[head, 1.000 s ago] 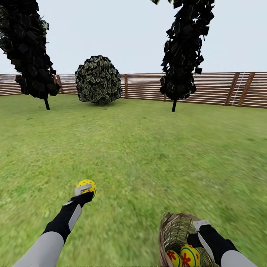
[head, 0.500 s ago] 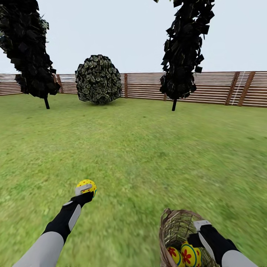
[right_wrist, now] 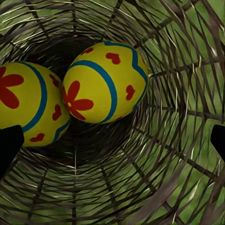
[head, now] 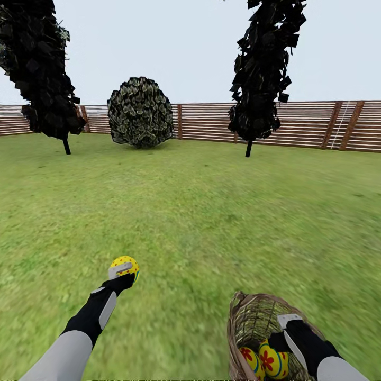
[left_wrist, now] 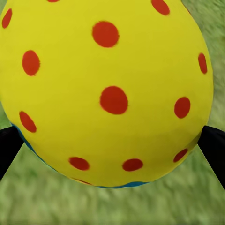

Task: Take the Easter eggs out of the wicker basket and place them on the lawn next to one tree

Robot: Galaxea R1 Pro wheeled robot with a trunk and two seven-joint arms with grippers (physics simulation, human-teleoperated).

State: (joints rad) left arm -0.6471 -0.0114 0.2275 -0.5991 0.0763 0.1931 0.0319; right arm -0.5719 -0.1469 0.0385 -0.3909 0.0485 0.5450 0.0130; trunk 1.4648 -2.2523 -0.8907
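Left gripper (head: 123, 271), lower left of the head frame, is pinching one Easter egg (head: 124, 264), yellow with red dots; its long axis cannot be read there. In the left wrist view that egg (left_wrist: 105, 89) is sitting between the two dark fingertips (left_wrist: 8, 149), grass behind it. Wicker basket (head: 248, 323) is sitting at lower right on the lawn (head: 201, 211), mouth tipped toward the camera. Two eggs (head: 271, 361) are lying side by side inside, touching, showing red flowers and blue bands. Right gripper (head: 286, 330) is reaching into the basket; in the right wrist view its fingers (right_wrist: 9, 145) are standing spread, clear of both eggs (right_wrist: 105, 82). Three eggs counted, one basket. Two black trees (head: 262, 69) and one rounded bush (head: 140, 112) are standing before the slatted fence (head: 317, 124), upper frame.
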